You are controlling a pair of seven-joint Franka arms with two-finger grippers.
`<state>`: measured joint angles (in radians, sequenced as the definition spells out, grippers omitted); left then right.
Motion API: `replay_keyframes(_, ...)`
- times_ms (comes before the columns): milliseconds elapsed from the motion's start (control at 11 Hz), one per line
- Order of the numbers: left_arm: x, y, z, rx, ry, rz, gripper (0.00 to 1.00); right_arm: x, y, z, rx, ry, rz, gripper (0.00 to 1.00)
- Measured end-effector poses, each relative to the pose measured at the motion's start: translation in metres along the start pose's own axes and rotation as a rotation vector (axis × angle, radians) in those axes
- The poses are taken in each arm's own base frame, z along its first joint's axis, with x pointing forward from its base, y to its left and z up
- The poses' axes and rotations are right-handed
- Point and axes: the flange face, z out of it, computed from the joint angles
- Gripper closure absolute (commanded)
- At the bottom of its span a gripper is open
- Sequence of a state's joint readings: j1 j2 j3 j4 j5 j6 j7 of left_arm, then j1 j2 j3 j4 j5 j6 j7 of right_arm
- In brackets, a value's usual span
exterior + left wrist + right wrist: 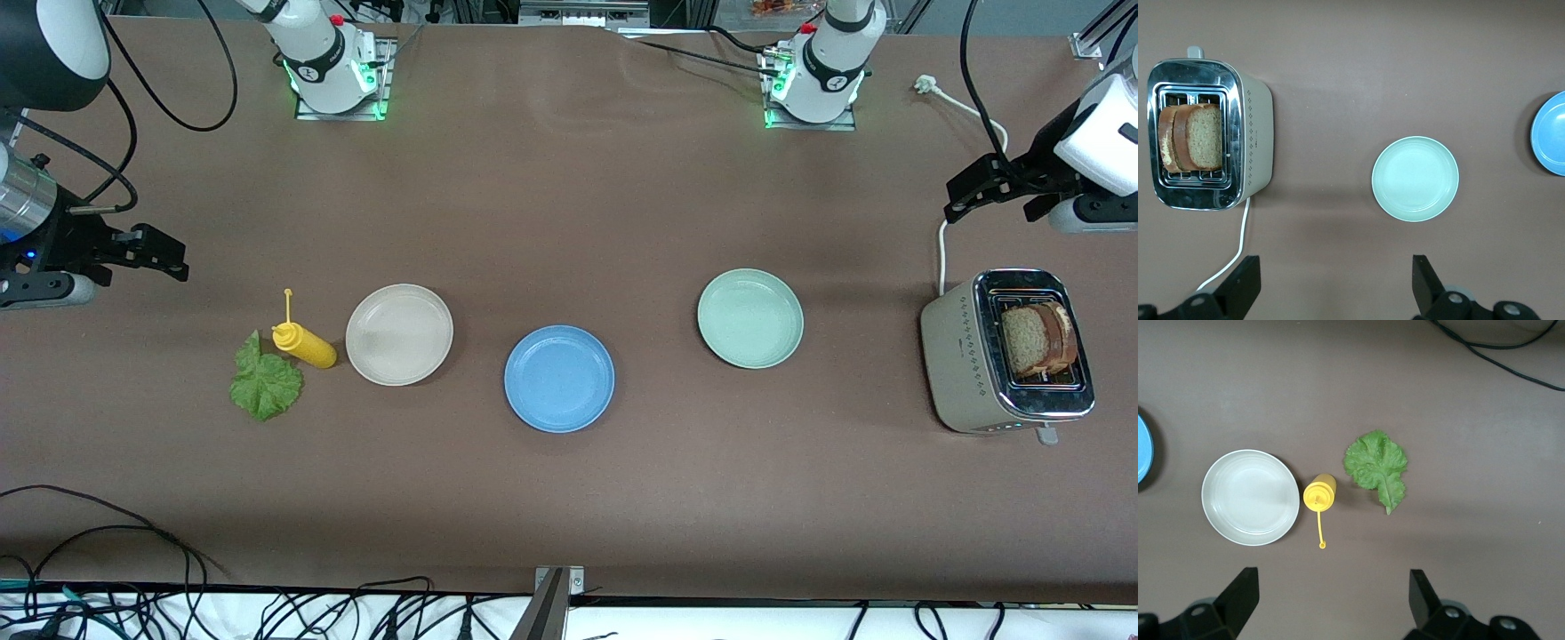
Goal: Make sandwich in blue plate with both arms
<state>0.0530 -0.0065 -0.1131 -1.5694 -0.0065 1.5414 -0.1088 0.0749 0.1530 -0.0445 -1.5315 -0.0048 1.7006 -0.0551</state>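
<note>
At mid-table your blue plate [559, 379] sits bare, between the beige plate [399, 334] and the green plate [750, 318], so nothing of the sandwich is built yet. Both bread slices [1037, 338] stand together in the toaster [965, 360] at the left arm's end, and the lettuce [265, 382] lies flat on the table at the right arm's end, just beside the yellow bottle [305, 345]. Your left gripper [996, 191] hangs over the bare table near the toaster with its jaws wide apart and holding nothing; your right gripper [142, 253] hangs over the table up from the bottle, jaws likewise apart and empty. Watch the bread first: the slices are pressed against each other in the slots, so a careless pinch may lift both, or drag the toaster by its rim. The leaf is thin and lies flush with the table, so your fingers may scrape the surface or tear it, and a sloppy approach can knock the bottle over onto it. Three similar plates invite a drop in the wrong one. With both arms converging on the blue plate, time them apart or they may collide.
</note>
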Motion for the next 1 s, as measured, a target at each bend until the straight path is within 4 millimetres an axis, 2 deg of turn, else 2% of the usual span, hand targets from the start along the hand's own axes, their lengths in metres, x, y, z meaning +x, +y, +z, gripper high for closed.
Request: replay_keyframes(1000,0.005,-0.014,0.003,-0.002,0.005,-0.025,0.0,0.0,0.0,0.0,0.0,0.0,0.001,0.0)
